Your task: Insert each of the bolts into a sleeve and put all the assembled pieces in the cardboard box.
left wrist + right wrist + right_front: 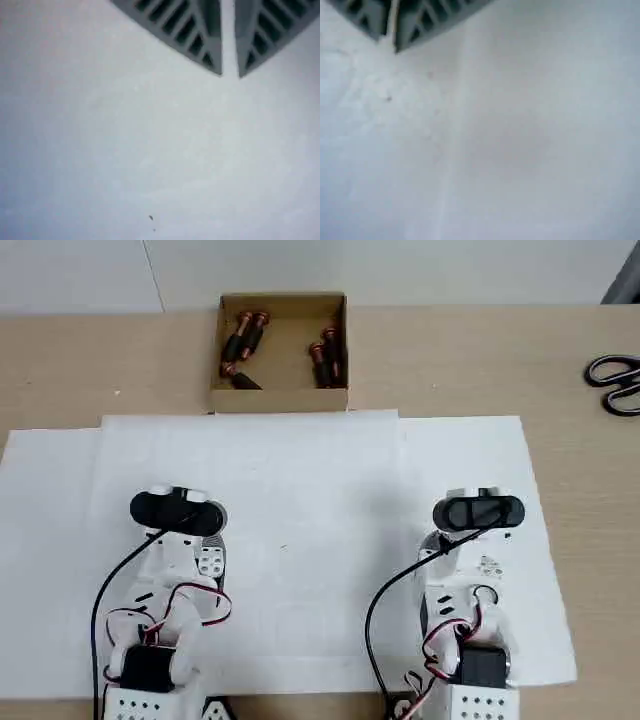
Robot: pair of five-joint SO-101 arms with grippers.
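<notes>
- The left arm (170,570) sits folded at the near edge of the table (90,360), over the left part of the white paper (320,500).
- The left gripper (230,75) hangs just above the paper. Its jaws are drawn together with only a narrow slit between them, and they hold nothing.
- The cardboard box (280,398) stands at the far edge of the table, just beyond the far edge of the paper and a little left of the middle.
- Inside the box lie the assembled pieces, copper-coloured bolts in black sleeves. One cluster (246,338) lies along the box's left wall, another (328,355) near its right wall. The exact count is hard to tell.
- The right arm (475,580) sits folded at the near edge, over the right part of the paper.
- The right gripper (387,45) is close above the paper, its jaws pressed almost together and gripping nothing.
- A pair of black-handled scissors (615,382) lies on bare wood at the table's right edge, well apart from the box.
</notes>
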